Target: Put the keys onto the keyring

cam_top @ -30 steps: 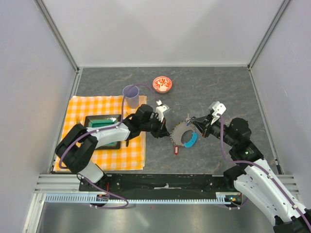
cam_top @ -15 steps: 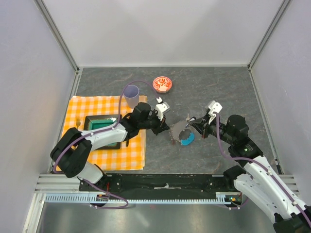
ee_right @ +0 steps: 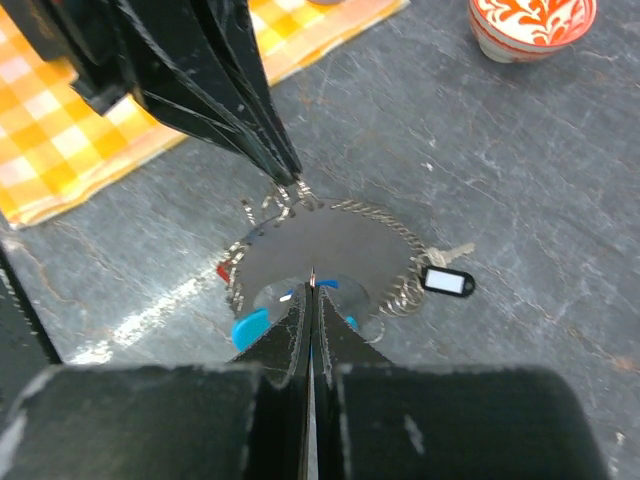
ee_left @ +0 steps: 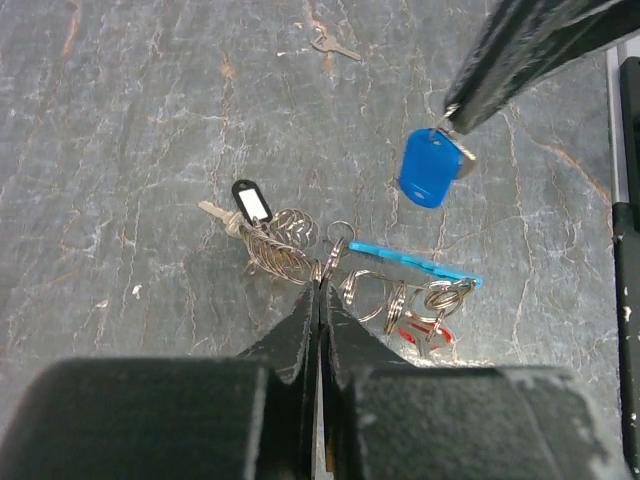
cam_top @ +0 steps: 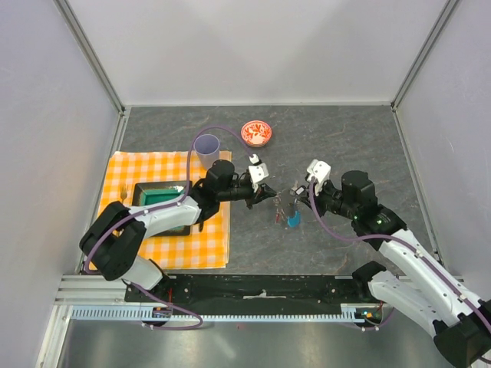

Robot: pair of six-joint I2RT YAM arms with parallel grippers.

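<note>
My left tool (ee_left: 320,292) is narrow, its two fingers pressed flat together low in the middle of the left wrist view. A thin ring of the keyring (ee_left: 285,243) sits right at their tips, pinched there. The keyring's grey chain lies coiled just above and left of those tips, over the grey stone bench (ee_left: 120,150). Its bright blue fob (ee_left: 415,266) shows edge-on as a thin strip right of centre. A key with a black-and-white tag (ee_left: 251,200) lies at the chain's upper left, touching it. A red-headed key (ee_left: 420,335) sits among small rings below the fob, toward the lower right.

My right tool (ee_right: 309,292) is narrow as well, fingers closed. In the left wrist view it shows in the upper right corner, and the blue-tagged key (ee_left: 430,168) hangs from its tip, apart from the chain. In the right wrist view a dark round blur sits just beyond my fingertips; I cannot tell what it is.

One small bare key (ee_left: 335,44) lies alone near the top edge of the left wrist view, well apart from the rest.

From the top camera the two tools are close together near the centre of the frame, over the bunch. A red-and-white bowl (cam_top: 256,133) and a lilac cup (cam_top: 206,147) stand higher in the frame. The cup is at the corner of an orange checked cloth (cam_top: 153,245) on the left, which carries a dark tray (cam_top: 153,186).
</note>
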